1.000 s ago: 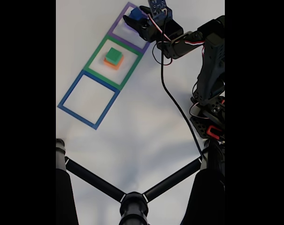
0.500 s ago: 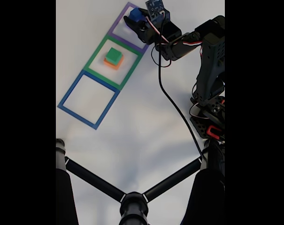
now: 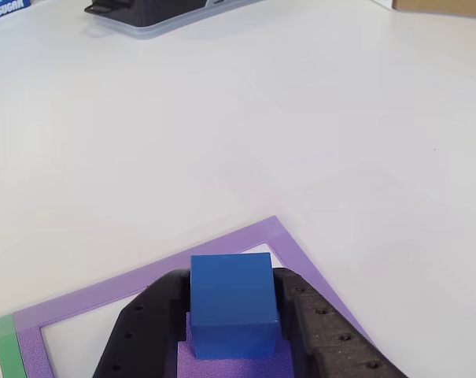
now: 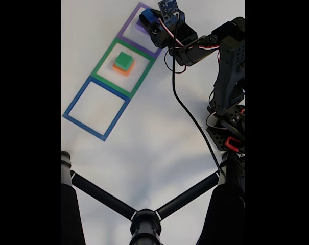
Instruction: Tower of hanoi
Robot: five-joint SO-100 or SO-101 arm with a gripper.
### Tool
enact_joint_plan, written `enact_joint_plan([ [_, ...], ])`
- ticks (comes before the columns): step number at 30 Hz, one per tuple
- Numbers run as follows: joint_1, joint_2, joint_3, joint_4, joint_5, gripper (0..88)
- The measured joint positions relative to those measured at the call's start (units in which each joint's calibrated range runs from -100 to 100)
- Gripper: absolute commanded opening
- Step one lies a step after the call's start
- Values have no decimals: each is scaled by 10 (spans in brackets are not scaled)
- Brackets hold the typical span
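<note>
My gripper (image 3: 231, 279) (image 4: 147, 20) is over the purple square frame (image 3: 222, 241) (image 4: 127, 40), shut on the small blue cube (image 3: 230, 303) (image 4: 148, 16). Its black fingers (image 3: 316, 331) press both sides of the cube. Just under the cube lies the flat purple block (image 3: 238, 367); whether the cube rests on it I cannot tell. In the fixed view the green block (image 4: 124, 59) sits stacked on the orange block (image 4: 122, 70) inside the green frame (image 4: 103, 58).
A blue frame (image 4: 84, 127) lies below-left of the green one with nothing inside. The arm's body (image 4: 228, 92) and cable (image 4: 187, 109) stand at the right. Black tripod legs (image 4: 100, 194) cross the bottom. A dark box (image 3: 143, 12) sits at the table's far edge.
The gripper has stayed almost in place in the fixed view, and its fingers have closed on the blue cube. The green and orange stack has not moved.
</note>
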Motion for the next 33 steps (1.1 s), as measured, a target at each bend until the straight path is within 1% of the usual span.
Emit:
enact_joint_plan([
  [3, 0, -2, 1, 3, 0, 15],
  [5, -6, -18, 5, 25, 0, 15],
  [8, -20, -76, 15, 90, 0, 17],
  [11, -32, -159, 15, 189, 0, 17],
  [16, -50, -323, 3, 414, 0, 13],
  [22, -81, -487, -118, 768, 0, 15],
  [29, -142, -523, -375, 1152, 0, 16],
  [33, -172, -524, -489, 1287, 0, 15],
])
